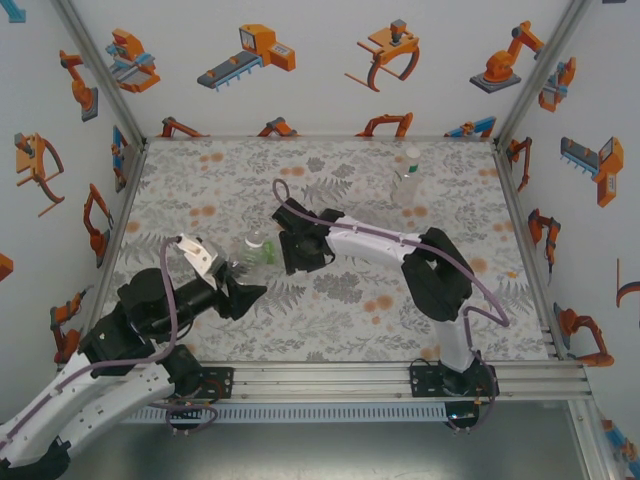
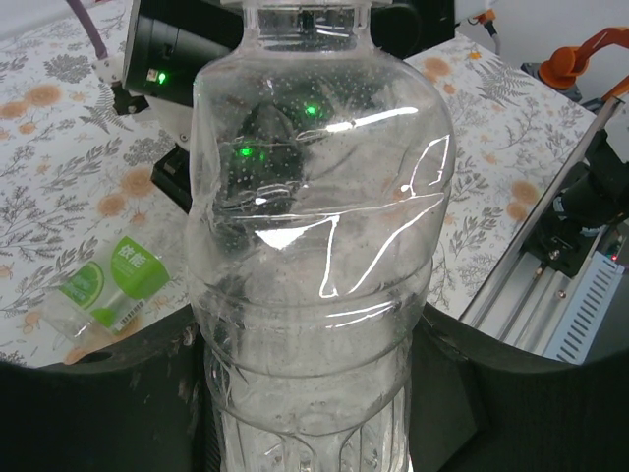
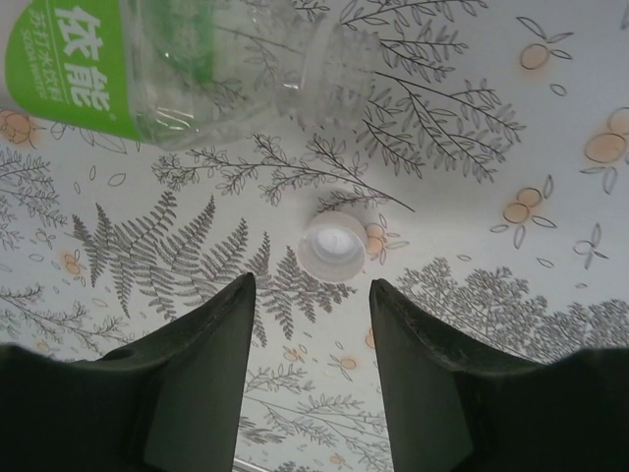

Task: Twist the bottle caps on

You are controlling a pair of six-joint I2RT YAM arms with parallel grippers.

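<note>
Floral tabletop [image 1: 230, 180], white cap [image 3: 332, 246]; walls [image 1: 330, 90] seemingly robot-stickered

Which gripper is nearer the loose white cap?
Right. The right gripper hovers with open jaws just short of the cap; the left gripper is off to the side, holding a bottle.

Lying bottle [image 3: 197, 69] just beyond cap [image 3: 332, 246]
</note>
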